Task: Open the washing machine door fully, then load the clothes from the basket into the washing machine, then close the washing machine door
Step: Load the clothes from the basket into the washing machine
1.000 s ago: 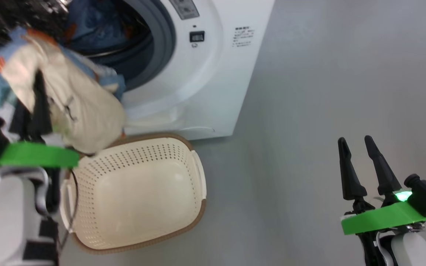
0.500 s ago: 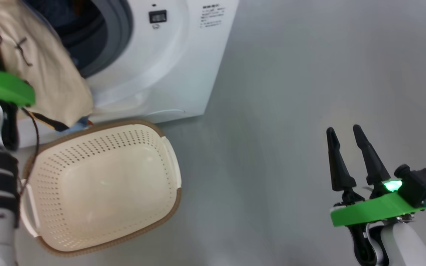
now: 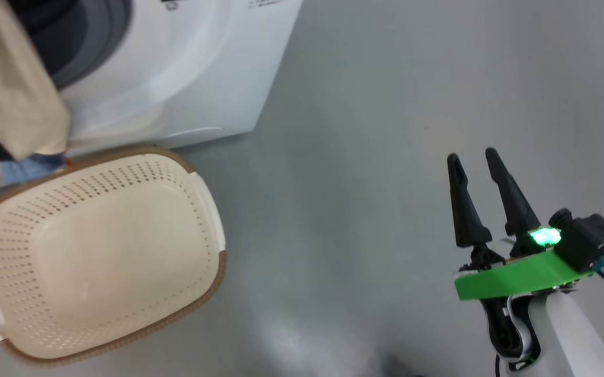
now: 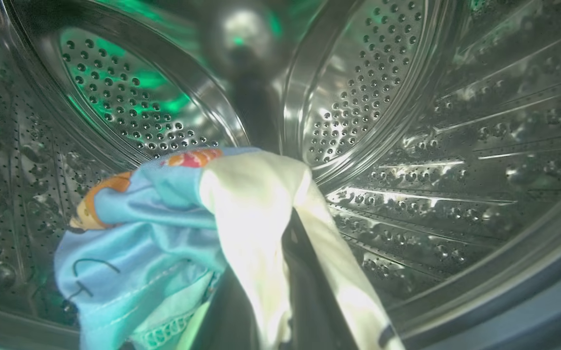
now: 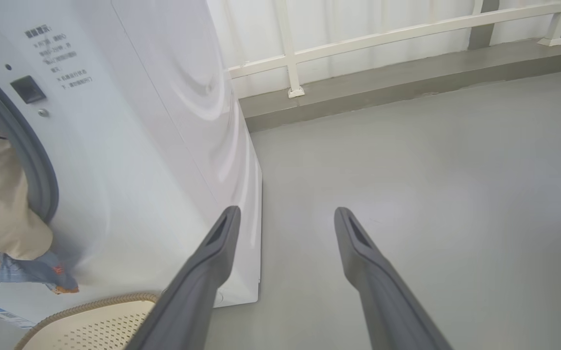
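Drum (image 4: 382,97) of the washing machine (image 3: 187,78) has the clothes (image 4: 164,228) hanging partway in, pinched by the left end effector (image 4: 266,282). Cream bit dangles out the opening just above the basket (image 3: 222,269). The right end effector (image 3: 471,155) sits spread over the floor (image 3: 359,157), well apart

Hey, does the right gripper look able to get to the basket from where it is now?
Probably yes: the right gripper is open over bare floor, apart from the basket, and nothing lies between them.
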Tool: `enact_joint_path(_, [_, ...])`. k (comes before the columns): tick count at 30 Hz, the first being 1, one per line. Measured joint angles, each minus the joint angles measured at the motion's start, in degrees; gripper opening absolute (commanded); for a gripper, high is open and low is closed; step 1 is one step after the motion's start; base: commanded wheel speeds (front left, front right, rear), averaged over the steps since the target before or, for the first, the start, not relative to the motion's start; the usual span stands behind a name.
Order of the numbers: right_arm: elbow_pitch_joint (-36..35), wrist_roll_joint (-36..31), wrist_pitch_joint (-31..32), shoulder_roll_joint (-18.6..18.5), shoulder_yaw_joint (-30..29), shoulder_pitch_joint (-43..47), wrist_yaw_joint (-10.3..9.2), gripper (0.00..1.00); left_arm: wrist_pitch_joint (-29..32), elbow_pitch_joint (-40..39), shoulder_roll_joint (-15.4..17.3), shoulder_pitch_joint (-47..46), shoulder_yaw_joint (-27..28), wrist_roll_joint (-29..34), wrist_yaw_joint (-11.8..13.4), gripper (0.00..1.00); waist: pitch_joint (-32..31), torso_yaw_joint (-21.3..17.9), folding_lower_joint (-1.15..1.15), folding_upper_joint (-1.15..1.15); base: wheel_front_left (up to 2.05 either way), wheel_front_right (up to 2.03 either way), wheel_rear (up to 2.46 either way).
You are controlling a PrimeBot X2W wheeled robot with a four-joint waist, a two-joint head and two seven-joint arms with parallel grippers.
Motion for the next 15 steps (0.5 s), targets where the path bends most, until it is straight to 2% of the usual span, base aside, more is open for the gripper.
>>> enact_joint_path(6, [-0.3,0.43,0.0,0.26,0.38,-1.05,0.0,1.0,-0.26,-0.64,1.52,-4.96,-1.08,2.27,0.36,0.0,2.27,-1.75,0.0,0.0,0.0,0.0,0.0])
enact_joint_path(15, [-0.42,0.43,0.0,0.9,1.27,-1.44,0.0,1.0,-0.53,-17.31,2.96,-5.38,1.42,5.61,2.82,0.0,4.58,-2.75,0.0,0.0,0.0,0.0,0.0])
